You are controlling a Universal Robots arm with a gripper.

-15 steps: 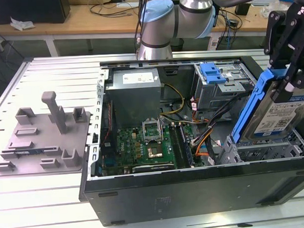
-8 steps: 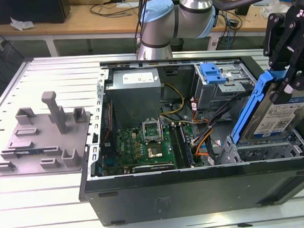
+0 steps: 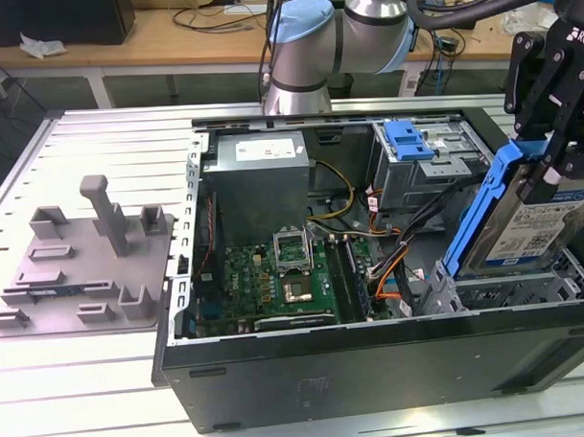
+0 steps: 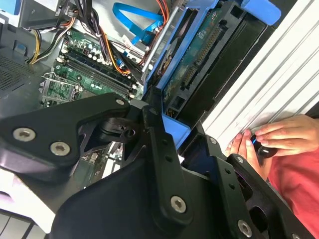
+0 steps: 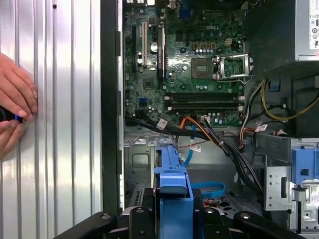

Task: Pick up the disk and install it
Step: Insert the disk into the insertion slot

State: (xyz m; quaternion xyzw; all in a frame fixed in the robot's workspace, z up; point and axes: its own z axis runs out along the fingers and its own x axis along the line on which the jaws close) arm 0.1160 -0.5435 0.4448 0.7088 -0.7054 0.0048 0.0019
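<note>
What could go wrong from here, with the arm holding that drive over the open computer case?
1. The disk, clamped in the gripper, hangs tilted above the drive cage. It could catch on the cage's edge rather than slide in.
2. Orange and black cables run close beside that cage and might get snagged or pinched.
3. A person's hands rest on the ribbed table beside the case, possibly within the arm's sweep.
</note>
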